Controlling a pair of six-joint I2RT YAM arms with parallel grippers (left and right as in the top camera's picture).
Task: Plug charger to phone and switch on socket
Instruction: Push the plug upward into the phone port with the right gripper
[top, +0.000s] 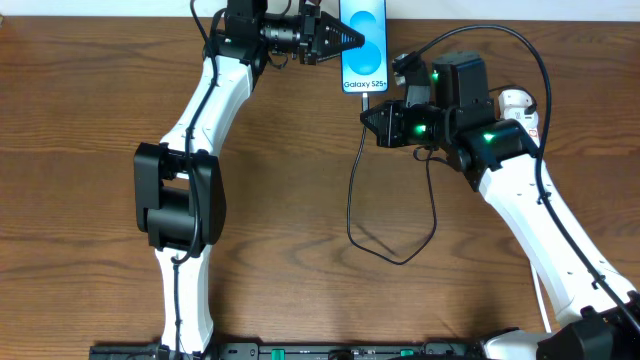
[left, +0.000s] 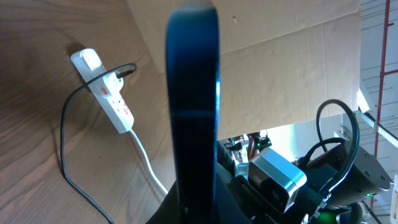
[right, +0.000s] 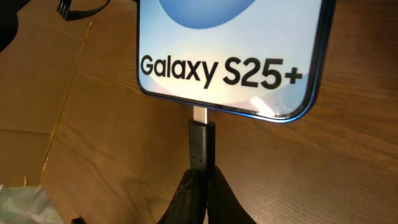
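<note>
Black matte charger (right: 201, 142) pinched in right hand (right: 200, 175), metal tip (right: 200, 115) bared — glossy phone (right: 230, 37) clenched by left hand (top: 350, 40).

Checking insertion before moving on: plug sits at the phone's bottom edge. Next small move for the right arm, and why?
Probably push the plug a little further straight into the phone. The right gripper is shut on it, lined up with the port, but bare metal shows between plug and phone edge, so it looks not fully seated. The left gripper grips the phone.

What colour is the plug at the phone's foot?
The plug is black, silver-tipped; best in right wrist view.
</note>
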